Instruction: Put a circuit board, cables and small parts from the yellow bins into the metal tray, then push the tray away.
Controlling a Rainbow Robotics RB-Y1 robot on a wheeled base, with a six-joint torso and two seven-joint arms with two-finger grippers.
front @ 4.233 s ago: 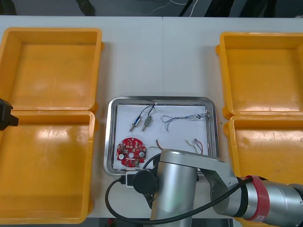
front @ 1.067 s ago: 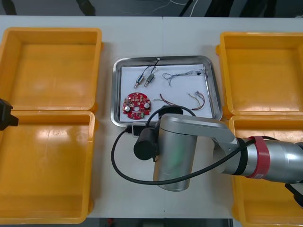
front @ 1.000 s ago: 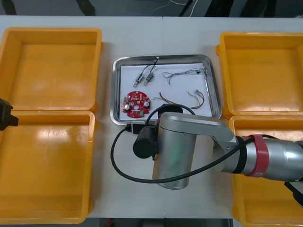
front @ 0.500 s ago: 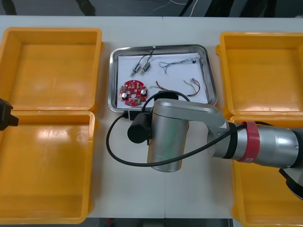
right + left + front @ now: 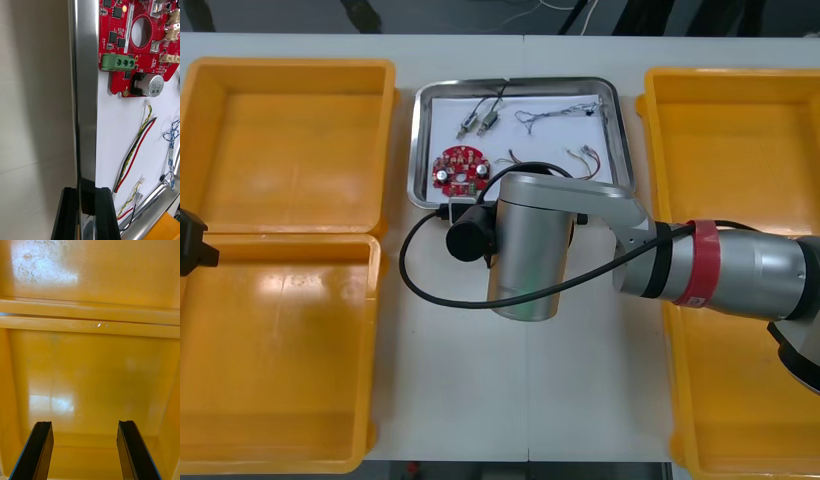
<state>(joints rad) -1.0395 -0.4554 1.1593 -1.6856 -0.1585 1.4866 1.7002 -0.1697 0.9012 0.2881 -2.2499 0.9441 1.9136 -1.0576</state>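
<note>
We have the right gripper (image 5: 87,192) clenched on the near rim of the shiny rectangular metal tray (image 5: 84,93). One black finger is outside over the table and the other is inside on the white liner. The tray lies between the two far yellow plastic bins (image 5: 290,130), well up the light table (image 5: 580,400). It holds the round red circuit board (image 5: 459,169), the red and yellow cable (image 5: 135,150), the twisted blue and white cable (image 5: 555,115) and two small metal parts (image 5: 480,118). The left gripper (image 5: 86,453) hangs released, fingers wide apart, over the near left yellow bin (image 5: 90,371).

We judge the main risk to be twisting. The grip sits near the middle of the tray's near rim, but a further push could still swing the tray until a corner catches the bin wall just beside it. The far rim is also near the table's far edge, and too long a push could tip the tray over it. When the gripper lets go, the inner finger could drag the thin cable ends lying close to it.

The front view gives us the gaps to the bins and the table edge, but there the silver right arm (image 5: 525,250) covers the near rim. The right wrist view gives us the grip itself and the cable ends next to the fingers.
</note>
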